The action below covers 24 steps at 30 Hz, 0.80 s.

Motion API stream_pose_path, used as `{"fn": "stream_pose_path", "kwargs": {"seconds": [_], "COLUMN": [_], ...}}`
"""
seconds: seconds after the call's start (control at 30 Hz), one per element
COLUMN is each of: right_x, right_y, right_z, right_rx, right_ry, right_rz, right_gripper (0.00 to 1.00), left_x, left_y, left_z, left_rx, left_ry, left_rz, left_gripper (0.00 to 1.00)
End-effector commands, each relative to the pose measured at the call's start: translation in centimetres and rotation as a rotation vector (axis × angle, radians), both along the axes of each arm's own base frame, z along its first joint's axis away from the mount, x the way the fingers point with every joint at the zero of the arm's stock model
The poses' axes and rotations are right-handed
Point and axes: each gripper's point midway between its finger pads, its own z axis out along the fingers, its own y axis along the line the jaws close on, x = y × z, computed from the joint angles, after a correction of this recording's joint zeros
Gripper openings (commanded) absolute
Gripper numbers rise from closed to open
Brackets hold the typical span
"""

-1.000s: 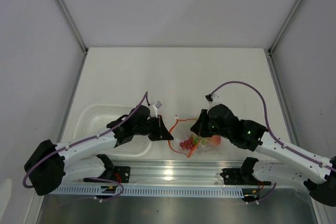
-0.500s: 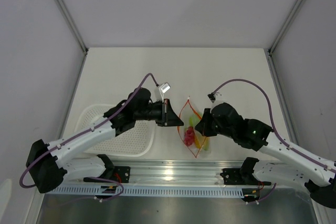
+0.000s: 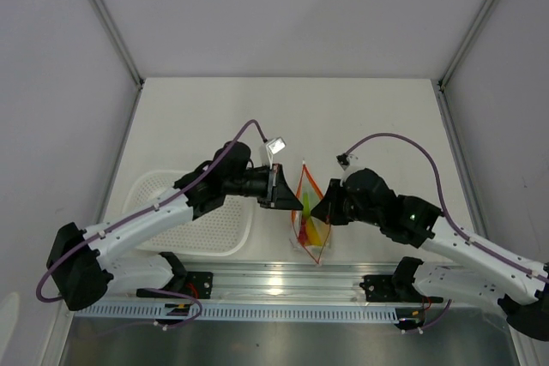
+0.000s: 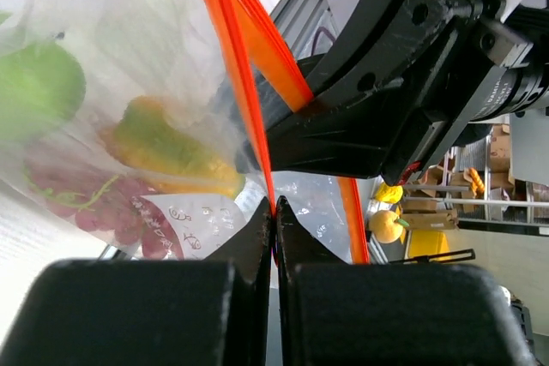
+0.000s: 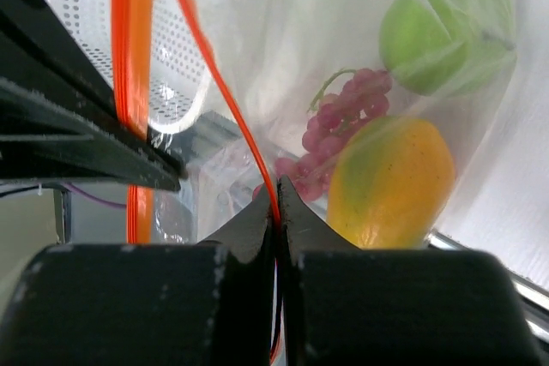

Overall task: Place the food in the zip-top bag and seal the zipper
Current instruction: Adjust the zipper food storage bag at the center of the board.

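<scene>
The clear zip-top bag (image 3: pixel 309 227) hangs in the air between my two grippers, its mouth turned on edge. Inside it lie a green apple (image 5: pixel 446 27), a yellow-orange mango (image 5: pixel 395 182) and red grapes (image 5: pixel 334 126). My left gripper (image 3: pixel 295 203) is shut on one side of the orange-red zipper (image 4: pixel 236 66), pinching the strip at its tips (image 4: pixel 274 208). My right gripper (image 3: pixel 320 210) is shut on the other side of the zipper (image 5: pixel 214 83), the strip running down between its fingertips (image 5: pixel 277 203). The two strips stand a little apart along the mouth.
A white perforated basket (image 3: pixel 184 212) sits on the table to the left, under the left arm. The aluminium rail (image 3: pixel 283 280) with the arm bases runs along the near edge just below the bag. Frame posts stand at the far corners.
The bag has come up off the table and now hangs between both grippers. The left gripper moved away from the rail, and the wide loop of the mouth has narrowed.
</scene>
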Motion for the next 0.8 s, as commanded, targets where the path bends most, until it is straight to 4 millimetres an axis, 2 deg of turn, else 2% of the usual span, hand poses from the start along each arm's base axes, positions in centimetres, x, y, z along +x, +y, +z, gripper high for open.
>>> {"fn": "stream_pose_path", "kwargs": {"seconds": [0.0, 0.2, 0.27, 0.43, 0.47, 0.7, 0.77], "right_x": [0.9, 1.7, 1.9, 2.5, 2.7, 3.5, 3.8], "right_y": [1.3, 2.1, 2.0, 1.1, 0.8, 0.5, 0.4], "right_z": [-0.1, 0.2, 0.7, 1.2, 1.4, 1.0, 0.9], "right_rx": [0.062, 0.101, 0.121, 0.144, 0.151, 0.159, 0.174], "right_ry": [0.035, 0.043, 0.036, 0.024, 0.015, 0.047, 0.064], "right_rz": [-0.065, -0.108, -0.121, -0.197, -0.214, -0.304, -0.345], "right_gripper": [0.00, 0.00, 0.00, 0.00, 0.00, 0.00, 0.00], "left_x": [-0.3, -0.6, -0.6, -0.8, -1.0, -1.9, -2.0], "left_y": [0.1, -0.1, 0.0, 0.4, 0.5, 0.2, 0.0], "left_z": [-0.1, 0.7, 0.9, 0.9, 0.8, 1.4, 1.5], "left_rx": [-0.029, -0.060, -0.061, -0.062, -0.061, -0.050, -0.042], "left_ry": [-0.009, 0.003, -0.003, -0.006, -0.003, -0.021, -0.030], "left_rz": [0.015, 0.013, 0.022, 0.032, 0.027, 0.019, 0.023], "left_gripper": [0.01, 0.01, 0.04, 0.35, 0.44, 0.70, 0.73]}}
